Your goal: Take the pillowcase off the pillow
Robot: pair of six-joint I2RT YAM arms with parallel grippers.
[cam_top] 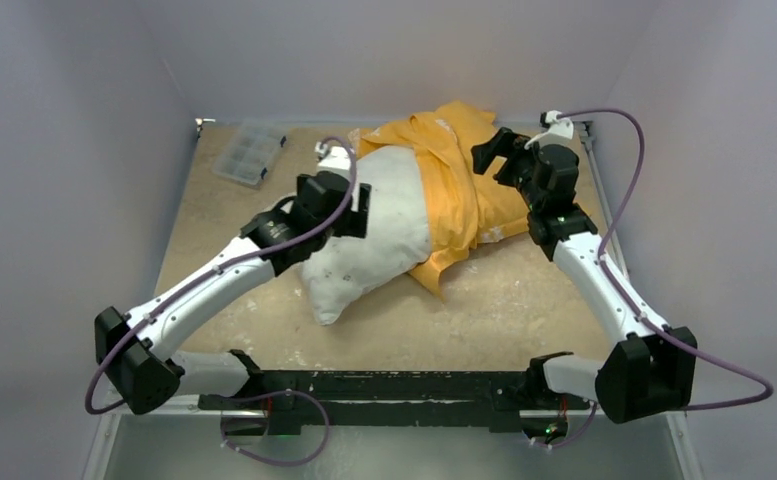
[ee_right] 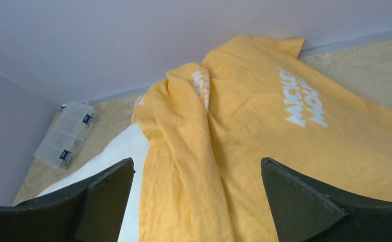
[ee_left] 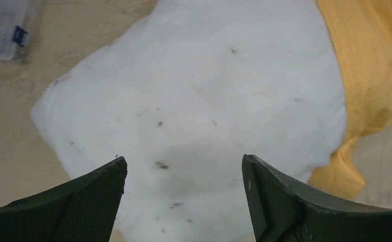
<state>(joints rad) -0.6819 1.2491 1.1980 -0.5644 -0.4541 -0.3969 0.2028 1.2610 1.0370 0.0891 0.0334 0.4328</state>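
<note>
The white pillow (cam_top: 384, 230) lies in the middle of the table, its near-left part bare, speckled in the left wrist view (ee_left: 193, 101). The orange-yellow pillowcase (cam_top: 459, 175) is bunched over the pillow's far-right end; white lettering shows in the right wrist view (ee_right: 264, 131). My left gripper (cam_top: 356, 208) is open just over the bare pillow, empty, its jaws wide apart (ee_left: 183, 174). My right gripper (cam_top: 494, 155) is open at the pillowcase's right side, empty, the cloth between and beyond its jaws (ee_right: 198, 174).
A clear plastic compartment box (cam_top: 249, 153) lies at the far left of the table; it also shows in the right wrist view (ee_right: 65, 133). Grey walls close in the table on three sides. Bare tan tabletop (cam_top: 504, 300) lies in front of the pillow.
</note>
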